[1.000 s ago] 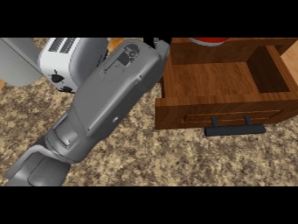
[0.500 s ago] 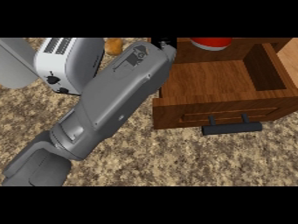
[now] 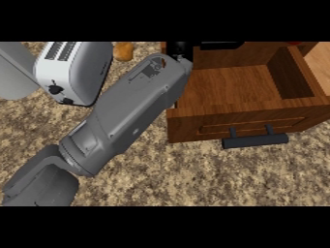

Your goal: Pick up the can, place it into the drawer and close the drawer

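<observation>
Nearest me, the speckled counter [image 3: 196,179] carries my left forearm [image 3: 117,118], which runs up from the lower left corner toward the back. To its right the wooden drawer [image 3: 232,85] stands pulled open, its dark handle [image 3: 257,140] facing me. What I can see of its inside holds nothing. The white toaster [image 3: 74,70] sits left of the arm.

At the top edge only a dark scrap of the left hand [image 3: 179,49] shows, beside the drawer's back left corner. I cannot tell whether it is spread or closed round anything. The can itself I cannot make out. A red sliver [image 3: 293,43] peeks beyond the drawer's far right corner (possibly the can, I can't be sure).

I'd expect the can to be light, rigid and smooth-walled, so I'd wrap it round the middle of its side and keep it upright.
</observation>
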Tool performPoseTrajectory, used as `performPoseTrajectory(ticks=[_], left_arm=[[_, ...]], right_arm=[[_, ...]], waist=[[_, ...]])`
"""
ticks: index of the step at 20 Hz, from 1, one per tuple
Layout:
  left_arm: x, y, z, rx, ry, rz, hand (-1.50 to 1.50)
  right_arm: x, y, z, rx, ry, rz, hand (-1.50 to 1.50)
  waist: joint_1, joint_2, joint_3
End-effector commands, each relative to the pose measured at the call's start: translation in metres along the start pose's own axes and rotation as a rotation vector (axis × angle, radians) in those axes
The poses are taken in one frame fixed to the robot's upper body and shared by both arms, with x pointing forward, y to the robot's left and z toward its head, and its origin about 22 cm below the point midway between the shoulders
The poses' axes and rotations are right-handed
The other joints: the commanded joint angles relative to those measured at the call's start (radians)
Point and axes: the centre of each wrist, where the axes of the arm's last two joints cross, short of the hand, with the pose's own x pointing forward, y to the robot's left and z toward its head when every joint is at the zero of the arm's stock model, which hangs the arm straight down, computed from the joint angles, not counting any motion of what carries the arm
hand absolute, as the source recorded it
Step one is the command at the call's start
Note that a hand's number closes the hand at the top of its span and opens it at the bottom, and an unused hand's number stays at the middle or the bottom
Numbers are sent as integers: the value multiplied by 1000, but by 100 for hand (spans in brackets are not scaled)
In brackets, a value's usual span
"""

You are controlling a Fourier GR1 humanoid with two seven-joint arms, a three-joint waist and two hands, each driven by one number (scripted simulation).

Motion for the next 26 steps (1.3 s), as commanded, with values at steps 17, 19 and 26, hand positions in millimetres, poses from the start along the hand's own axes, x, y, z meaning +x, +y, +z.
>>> performPoseTrajectory(ticks=[17,19,26], left_arm=[[-9,1,-1,60,-29,12,-150],[-13,3,0,59,-22,38,-150],[8,-9,2,59,-81,75,-150]], right_arm=[[7,1,-2,-6,-76,106,-150],[29,6,-2,31,-143,264,-150],[38,29,-30,148,-294,376,-150]], waist=[[6,-1,0],[-5,2,-1],[19,4,0]])
